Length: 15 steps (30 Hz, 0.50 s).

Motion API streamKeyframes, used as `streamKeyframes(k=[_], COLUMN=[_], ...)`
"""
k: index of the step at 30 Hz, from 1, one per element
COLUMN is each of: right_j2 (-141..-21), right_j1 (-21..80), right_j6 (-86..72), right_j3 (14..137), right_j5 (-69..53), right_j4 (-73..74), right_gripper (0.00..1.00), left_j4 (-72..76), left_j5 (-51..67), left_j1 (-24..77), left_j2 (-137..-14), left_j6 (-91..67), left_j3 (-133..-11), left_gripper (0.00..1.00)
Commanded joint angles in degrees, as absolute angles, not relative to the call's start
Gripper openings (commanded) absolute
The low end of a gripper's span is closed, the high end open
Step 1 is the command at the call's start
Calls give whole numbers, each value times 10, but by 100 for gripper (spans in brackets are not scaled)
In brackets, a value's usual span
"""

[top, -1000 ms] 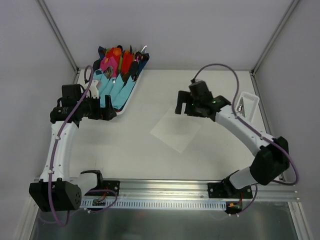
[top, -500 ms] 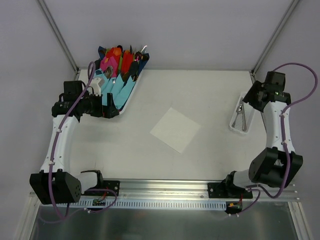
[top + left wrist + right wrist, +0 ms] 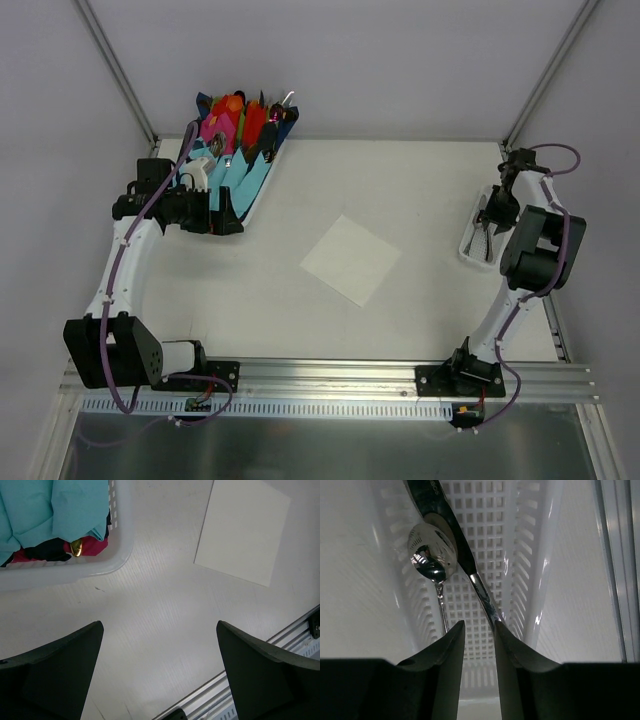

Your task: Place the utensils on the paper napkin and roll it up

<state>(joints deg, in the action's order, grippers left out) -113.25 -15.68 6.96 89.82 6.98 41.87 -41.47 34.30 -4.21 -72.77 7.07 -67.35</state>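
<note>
- Left end effector [image 3: 157,627]: jaws wide apart, holding nothing. It hovers over bare bench [image 3: 420,180] beside the basket [image 3: 117,562] of blue, pink and red bundles [image 3: 235,135].
- Napkin [image 3: 350,259]: lies flat mid-bench, turned corner-on to the arms, with nothing on it. It is well apart from both arms.
- Napkin handling, my read: very light and limp. It creases easily and is likely to skate on the smooth bench. Best taken by a corner or free edge, with the far side pinned while rolling.
- Tray [image 3: 472,245]: white ribbed, at the right edge of the bench. The utensils are in it, a spoon [image 3: 432,550] and a knife [image 3: 450,535] lying side by side, the knife blade crossing over the edge of the spoon bowl.
- Utensil handling, my read: stiff, polished metal, thin and slippery, prone to pivoting in a light pinch. Grip across the handle, near its middle.
- Right end effector [image 3: 479,627]: down in the tray, jaws close together with a slim gap. The knife handle runs to the inner edge of one finger. The spoon handle passes outside the other. I cannot tell whether the knife is clamped.
</note>
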Motion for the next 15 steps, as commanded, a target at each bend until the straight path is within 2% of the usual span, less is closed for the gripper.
streamKeyframes(k=[1, 15], right_j2=[-1143, -1228], right_j1=[-160, -161], right_j6=[97, 106], right_j3=[925, 996], right_j5=[84, 90], right_j4=[442, 472], right_gripper=[33, 39], left_j4=[-419, -419], left_j5=[379, 370], left_j1=[-46, -47], left_j2=[-743, -759], left_j6=[83, 90], left_j3=[-673, -673], left_gripper=[99, 99])
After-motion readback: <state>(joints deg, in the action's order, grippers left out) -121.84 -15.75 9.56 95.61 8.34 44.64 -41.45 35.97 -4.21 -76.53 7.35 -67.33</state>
